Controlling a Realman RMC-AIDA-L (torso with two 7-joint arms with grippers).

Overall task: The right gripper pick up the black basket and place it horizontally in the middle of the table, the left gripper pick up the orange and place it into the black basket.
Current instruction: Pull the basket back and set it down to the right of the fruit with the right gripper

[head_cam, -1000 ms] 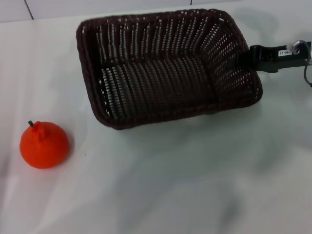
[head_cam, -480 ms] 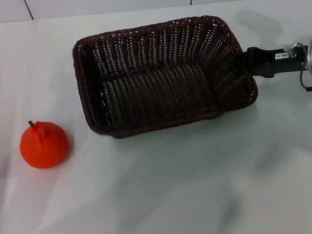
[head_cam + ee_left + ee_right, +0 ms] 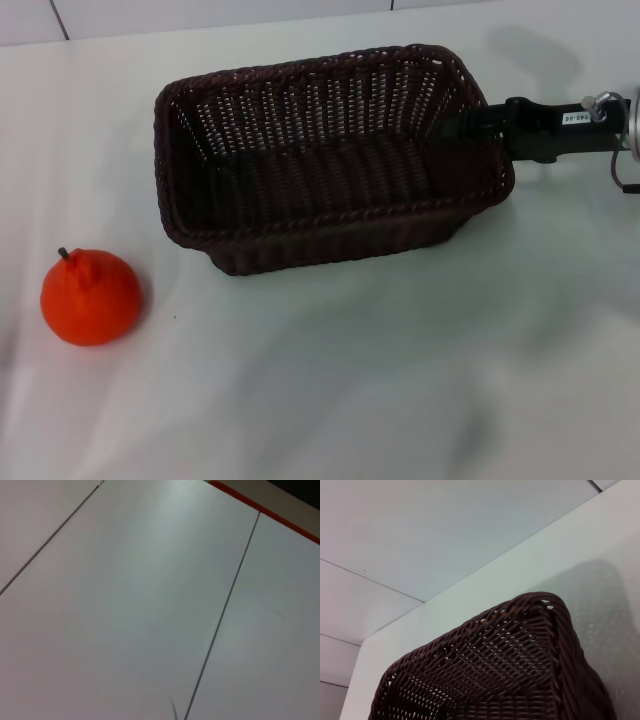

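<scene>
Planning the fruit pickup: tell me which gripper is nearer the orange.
Cannot tell. The right gripper is far across the table from the orange, at the black basket; the left gripper shows in no view.

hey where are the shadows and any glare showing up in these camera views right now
Head view: the black basket throws a soft shadow on the table beside the right gripper, and the orange has a faint one. Right wrist view: a grey shadow lies on the table next to the basket's corner. Left wrist view: a pale sheen across plain white panels.
</scene>
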